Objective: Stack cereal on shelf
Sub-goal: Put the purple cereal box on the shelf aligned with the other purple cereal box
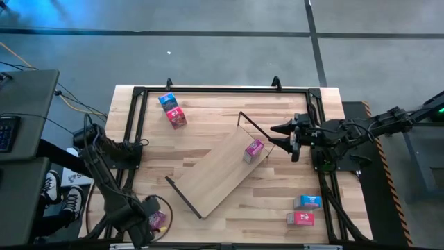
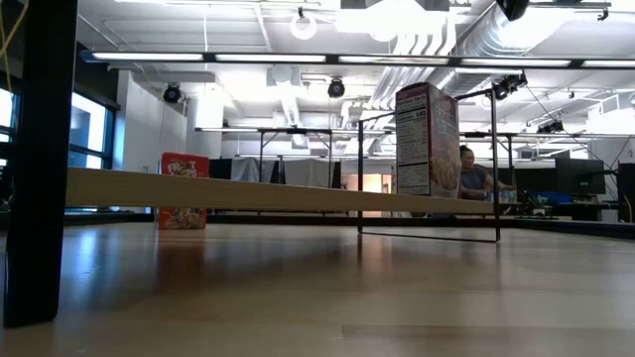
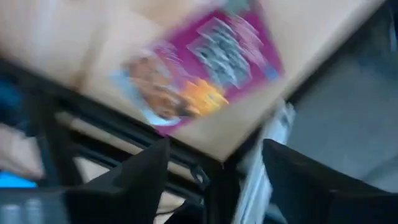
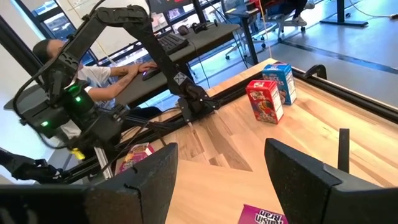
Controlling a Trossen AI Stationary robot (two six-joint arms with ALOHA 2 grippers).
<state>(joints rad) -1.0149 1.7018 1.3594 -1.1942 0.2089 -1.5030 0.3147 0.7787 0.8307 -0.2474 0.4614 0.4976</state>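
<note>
1. Overhead, the dark right arm reaches in from the table's right edge, stretched nearly flat, its right gripper (image 1: 283, 141) hanging just right of the shelf's far-right end with its jaws parted wide around empty air.
2. At the near-left corner the left arm is folded low, and the left gripper (image 1: 147, 223) hovers beside a flat-lying magenta cardboard cereal box (image 1: 158, 220); its two dark fingers (image 3: 134, 177) stand apart with nothing between them, and that wrist view is blurred.
3. Lying diagonally across the butcher-block tabletop (image 1: 229, 111) is the long pale-wood shelf board (image 1: 215, 177), smooth-faced, with thin black wire frames at both ends.
4. One small pink cereal box (image 1: 253, 151) stands upright on the shelf near its far-right end.
5. A blue printed box (image 1: 167, 101) and a red box (image 1: 177, 117) stand touching at the far left of the table.
6. Near the right front corner, a blue-grey box (image 1: 306, 202) and a red box (image 1: 300, 219) lie flat, just beside each other.
</note>
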